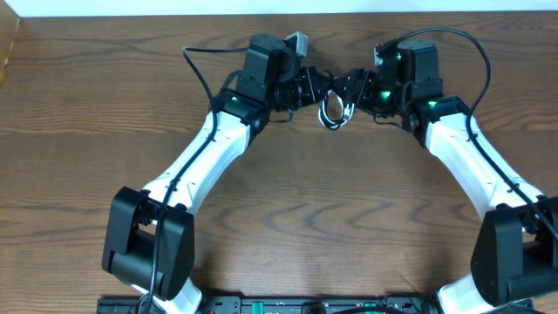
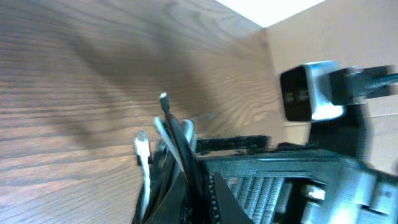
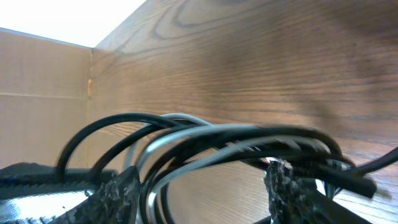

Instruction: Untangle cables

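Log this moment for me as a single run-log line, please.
left end effector: shut on cables | right end effector: open, cables looped across fingers | cables: one tangled bundle, untangling not done

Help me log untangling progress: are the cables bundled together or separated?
Bundled: overhead, the black and white cables form one clump between left gripper and right gripper; the right wrist view shows loops overlapping.

The left arm (image 1: pixel 205 153) and right arm (image 1: pixel 475 157) wear smooth white shells between chunky black joint housings (image 1: pixel 148 240). Thick black cables (image 1: pixel 214 50) loop off the wrists, where small green lights (image 1: pixel 384 94) glow. The right pincer (image 3: pixel 202 174) has rough, gritty black pads (image 3: pixel 286 186).
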Motion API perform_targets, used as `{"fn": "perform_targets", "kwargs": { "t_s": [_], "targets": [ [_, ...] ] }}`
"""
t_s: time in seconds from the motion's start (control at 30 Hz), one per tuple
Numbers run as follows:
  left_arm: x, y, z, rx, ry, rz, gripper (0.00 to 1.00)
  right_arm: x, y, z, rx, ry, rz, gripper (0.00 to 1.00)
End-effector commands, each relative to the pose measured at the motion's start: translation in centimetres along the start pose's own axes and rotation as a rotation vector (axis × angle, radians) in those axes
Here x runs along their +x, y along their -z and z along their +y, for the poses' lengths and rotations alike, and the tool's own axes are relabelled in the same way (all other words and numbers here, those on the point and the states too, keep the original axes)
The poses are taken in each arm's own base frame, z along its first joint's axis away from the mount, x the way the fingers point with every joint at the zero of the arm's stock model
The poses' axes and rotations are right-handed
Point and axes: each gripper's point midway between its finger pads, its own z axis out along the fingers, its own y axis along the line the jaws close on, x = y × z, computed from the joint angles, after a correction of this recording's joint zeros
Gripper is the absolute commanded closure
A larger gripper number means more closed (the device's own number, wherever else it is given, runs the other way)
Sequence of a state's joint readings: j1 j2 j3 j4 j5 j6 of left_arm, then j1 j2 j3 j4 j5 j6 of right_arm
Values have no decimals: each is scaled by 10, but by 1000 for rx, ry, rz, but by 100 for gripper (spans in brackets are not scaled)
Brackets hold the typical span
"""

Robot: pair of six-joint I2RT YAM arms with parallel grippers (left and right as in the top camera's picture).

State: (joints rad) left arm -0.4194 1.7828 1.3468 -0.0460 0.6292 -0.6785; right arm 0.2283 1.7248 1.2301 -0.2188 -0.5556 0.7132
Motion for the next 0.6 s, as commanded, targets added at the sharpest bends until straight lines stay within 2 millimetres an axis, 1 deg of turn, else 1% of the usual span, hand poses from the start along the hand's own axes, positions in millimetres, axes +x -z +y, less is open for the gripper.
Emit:
{"fn": "perform_targets", "kwargs": {
  "t_s": [0.0, 0.07, 0.17, 0.23, 0.37, 0.4, 0.57],
  "targets": [
    [14, 1, -34, 143, 20, 81, 93, 14, -19, 6, -44, -59, 69, 41],
    [12, 2, -40, 167, 25, 81, 92, 14, -23, 3, -41, -61, 70, 42],
    [8, 6, -55, 244, 5, 80, 93, 14, -32, -9, -14, -73, 69, 44],
    [1, 13, -72, 323, -15, 72, 93, 15, -39, -22, 16, -87, 70, 45],
    [-11, 26, -89, 393, -38, 42, 93, 16, -50, -39, 38, -105, 78, 46],
    [-19, 37, -96, 415, -63, 15, 93, 17, -55, -48, 50, -127, 84, 47],
    [-38, 70, -112, 453, -121, -59, 93, 20, -65, -76, 89, -173, 103, 47]
  ]
}}
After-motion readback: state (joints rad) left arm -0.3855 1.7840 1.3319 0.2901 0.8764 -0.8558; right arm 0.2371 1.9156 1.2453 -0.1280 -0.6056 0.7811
